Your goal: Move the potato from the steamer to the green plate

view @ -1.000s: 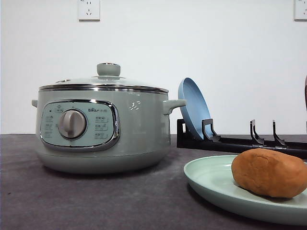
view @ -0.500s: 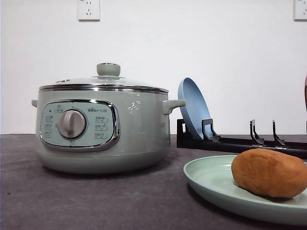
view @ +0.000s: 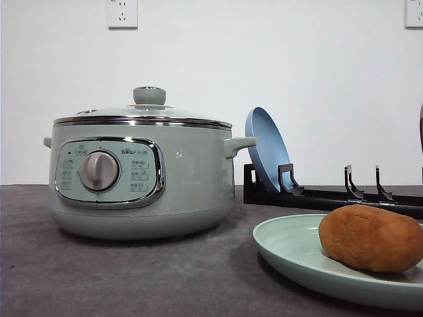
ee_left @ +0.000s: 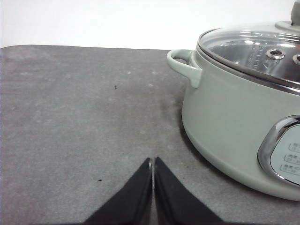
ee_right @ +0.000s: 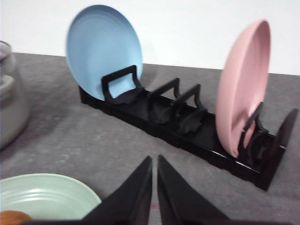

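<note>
Orange-brown and matte, the potato (view: 372, 238) lies on the green plate (view: 291, 251) at the near right of the front view, resting toward the plate's right side with bare glossy mint surface to its left. The plate sits flat on the dark grey table (view: 132, 277). In the right wrist view the right gripper (ee_right: 154, 161) has its two black fingers drawn together, nearly touching at the tips, with nothing between them; it hovers over the table just beyond the plate's rim, and a sliver of the potato shows at the lower corner of that picture, though too little of it is visible to say more. In the left wrist view the left gripper (ee_left: 153, 163) is likewise closed down on nothing, its tips meeting over bare table, apart from the steamer (view: 139, 178).

Farther back, left of the plate, the sage-green steamer stands upright with its glass lid (view: 142, 112) seated on the chrome rim, the knob on top and the grey dial (view: 100, 171) facing forward in the control panel. Behind and to the right runs a black dish rack (view: 330, 195), holding a blue plate (view: 266, 148) on edge at its left end and, in the right wrist view, a pink plate (ee_right: 243, 86) on edge nearer the other end. A white wall closes the scene.
</note>
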Motion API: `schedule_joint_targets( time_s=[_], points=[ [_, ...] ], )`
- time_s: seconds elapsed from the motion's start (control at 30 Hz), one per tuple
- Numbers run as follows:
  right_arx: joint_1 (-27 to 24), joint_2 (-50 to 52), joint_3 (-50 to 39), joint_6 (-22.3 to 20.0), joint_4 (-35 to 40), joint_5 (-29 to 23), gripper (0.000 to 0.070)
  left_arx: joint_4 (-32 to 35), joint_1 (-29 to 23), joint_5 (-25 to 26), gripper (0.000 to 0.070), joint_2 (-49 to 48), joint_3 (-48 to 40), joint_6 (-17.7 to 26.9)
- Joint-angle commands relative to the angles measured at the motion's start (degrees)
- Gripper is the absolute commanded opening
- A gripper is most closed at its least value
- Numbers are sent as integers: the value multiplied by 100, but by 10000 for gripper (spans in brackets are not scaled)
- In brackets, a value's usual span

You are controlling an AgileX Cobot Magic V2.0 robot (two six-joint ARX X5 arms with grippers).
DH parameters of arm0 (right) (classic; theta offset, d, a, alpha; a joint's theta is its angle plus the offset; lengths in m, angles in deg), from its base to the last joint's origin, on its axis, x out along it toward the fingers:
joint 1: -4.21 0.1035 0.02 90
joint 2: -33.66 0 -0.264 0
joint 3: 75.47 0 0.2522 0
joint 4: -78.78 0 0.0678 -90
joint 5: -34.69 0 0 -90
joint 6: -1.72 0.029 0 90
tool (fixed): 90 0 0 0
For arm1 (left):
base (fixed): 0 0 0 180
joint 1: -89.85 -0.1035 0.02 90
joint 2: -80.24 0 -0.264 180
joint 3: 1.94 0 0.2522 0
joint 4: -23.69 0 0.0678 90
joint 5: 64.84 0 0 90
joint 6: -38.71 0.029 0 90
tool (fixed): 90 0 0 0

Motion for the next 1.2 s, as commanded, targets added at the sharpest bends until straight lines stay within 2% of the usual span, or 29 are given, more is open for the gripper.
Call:
schedule_joint_targets(
  time_s=[0.0,0.17,0.33,1.17],
  points=[
    [-62,99,-119,-40,90,-28,7,28,-4,-13,0,-2,-116,63],
    [-178,335,-430,-17,57,-22,7,28,-4,-13,0,-2,-116,63],
    [-243,406,-439,-14,-314,-49,7,26,-4,-13,0,-2,-116,63],
    [-242,406,-439,-19,-212,-90,7,26,-4,-13,0,-2,-116,63]
  ],
)
